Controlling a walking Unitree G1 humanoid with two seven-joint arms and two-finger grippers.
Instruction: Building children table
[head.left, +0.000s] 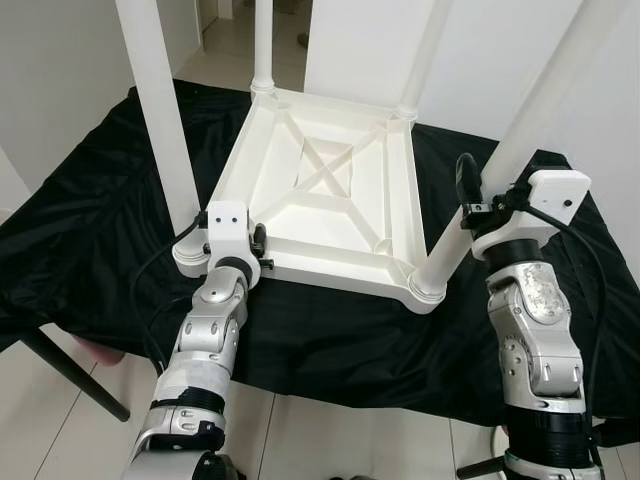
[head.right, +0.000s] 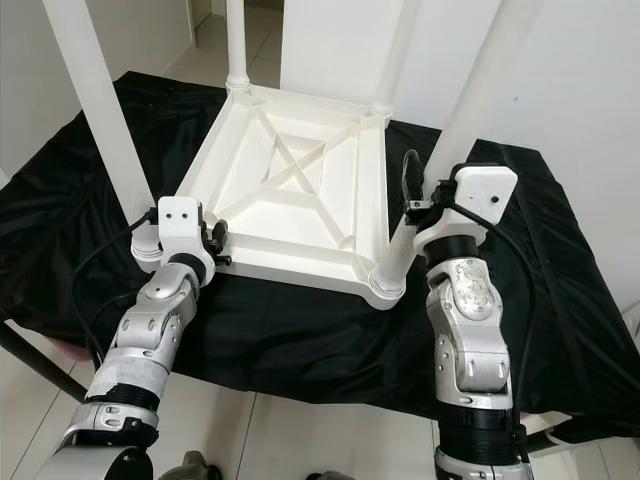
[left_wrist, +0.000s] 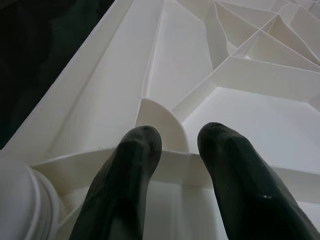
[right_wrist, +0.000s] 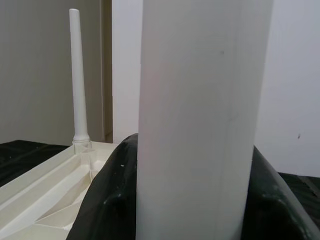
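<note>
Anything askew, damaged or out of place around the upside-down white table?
Nothing stands out. The table top lies upside down on the black cloth with four legs standing in its corners. The right gripper holds the near right leg; the left gripper rests open on the near left rim.

The white plastic children's table (head.left: 330, 190) lies upside down near the middle of the black-draped surface (head.left: 90, 230), its ribbed underside facing up with an X-shaped brace in the centre panel. Four white round legs stand up from its corner sockets: the near-left leg (head.left: 160, 110) and near-right leg (head.left: 500, 170) toward the front edge of the surface, the far-left leg (head.left: 262, 45) and far-right leg (head.left: 425, 55) toward the back edge. The near-right leg leans outward, while the far-left one looks upright.
</note>
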